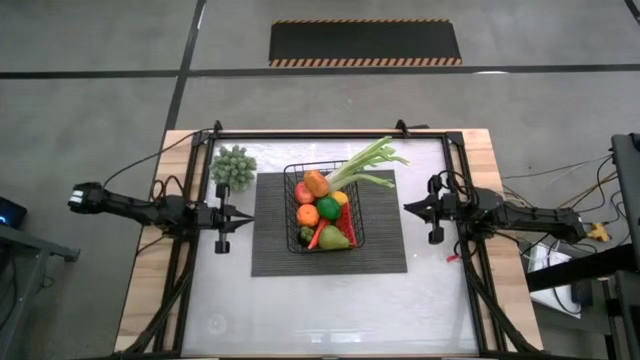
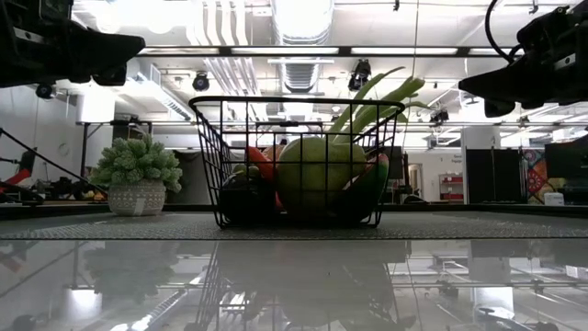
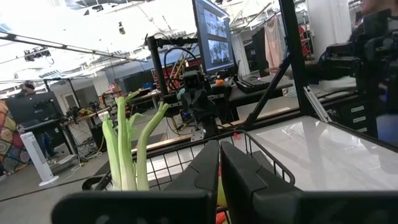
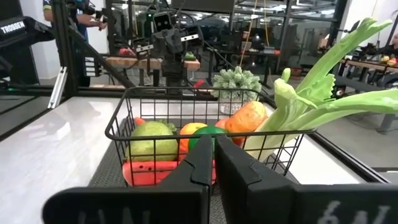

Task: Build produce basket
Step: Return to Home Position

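Glossy white surface (image 1: pixel 330 310) carried a ribbed dark mat (image 1: pixel 275 255), where the basket (image 1: pixel 289 200) stood full of produce (image 1: pixel 308 213). The leek (image 1: pixel 372 163) jutted over its far right corner, and the pear (image 1: pixel 336 238) lay at the near side. Left gripper (image 1: pixel 250 217) and right gripper (image 1: pixel 406 207) hung either side, apart from the basket, fingers pressed together and holding nothing.

The basket (image 1: pixel 288 212) is black mesh, the pear (image 1: pixel 336 238) green, the mat (image 1: pixel 382 250) dark ribbed.
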Controlling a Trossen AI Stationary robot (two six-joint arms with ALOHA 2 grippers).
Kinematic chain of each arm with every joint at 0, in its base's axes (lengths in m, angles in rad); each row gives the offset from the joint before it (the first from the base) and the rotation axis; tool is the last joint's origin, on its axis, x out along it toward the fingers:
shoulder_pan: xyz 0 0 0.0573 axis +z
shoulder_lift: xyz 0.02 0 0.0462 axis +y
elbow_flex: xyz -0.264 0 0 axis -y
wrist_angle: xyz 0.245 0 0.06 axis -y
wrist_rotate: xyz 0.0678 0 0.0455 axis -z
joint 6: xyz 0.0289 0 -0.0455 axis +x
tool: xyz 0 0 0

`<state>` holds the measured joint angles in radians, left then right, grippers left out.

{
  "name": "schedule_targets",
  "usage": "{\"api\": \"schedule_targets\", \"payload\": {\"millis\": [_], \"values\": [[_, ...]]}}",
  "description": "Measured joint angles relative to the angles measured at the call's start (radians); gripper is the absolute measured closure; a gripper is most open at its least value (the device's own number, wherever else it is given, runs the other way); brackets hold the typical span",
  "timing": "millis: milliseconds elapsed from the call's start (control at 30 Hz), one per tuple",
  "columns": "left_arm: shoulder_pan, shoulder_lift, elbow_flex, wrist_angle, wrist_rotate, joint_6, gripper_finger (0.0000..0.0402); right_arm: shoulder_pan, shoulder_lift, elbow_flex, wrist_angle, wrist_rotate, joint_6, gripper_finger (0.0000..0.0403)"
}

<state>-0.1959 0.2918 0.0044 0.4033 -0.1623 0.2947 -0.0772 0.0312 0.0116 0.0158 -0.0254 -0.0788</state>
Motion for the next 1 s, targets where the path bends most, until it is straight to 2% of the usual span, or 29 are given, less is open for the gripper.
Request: {"api": "schedule_targets", "payload": {"millis": [1000], "values": [[0.0, 0.049, 0.0, -0.001, 0.0, 0.0, 0.0402, 0.0, 0.004, 0.0, 0.003, 0.0, 0.0, 0.0394]]}}
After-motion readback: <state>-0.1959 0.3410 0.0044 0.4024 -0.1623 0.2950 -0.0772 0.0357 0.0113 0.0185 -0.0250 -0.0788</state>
